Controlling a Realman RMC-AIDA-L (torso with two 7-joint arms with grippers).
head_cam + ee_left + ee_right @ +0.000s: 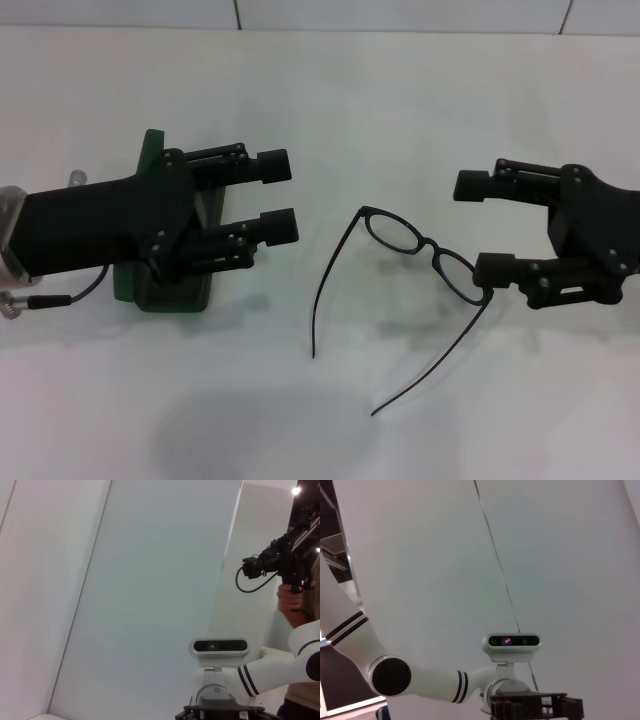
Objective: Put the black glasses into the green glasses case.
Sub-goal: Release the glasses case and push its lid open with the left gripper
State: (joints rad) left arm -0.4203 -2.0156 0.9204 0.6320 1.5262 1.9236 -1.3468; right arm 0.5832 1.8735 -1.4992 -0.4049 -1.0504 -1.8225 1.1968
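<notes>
The black glasses (420, 243) lie on the white table in the head view, temple arms unfolded and pointing toward the front. My right gripper (474, 226) is open at their right end; one finger (500, 271) overlaps the right lens, the other is farther back. The green glasses case (152, 150) lies at the left, mostly hidden under my left arm; only its edges show. My left gripper (283, 197) is open over the case's right side, fingers pointing toward the glasses. The wrist views show walls and the robot's body.
The white table (330, 90) runs to a tiled wall at the back. A cable (60, 296) hangs by my left wrist. In the left wrist view a person (300, 590) holds a black camera rig beside the robot.
</notes>
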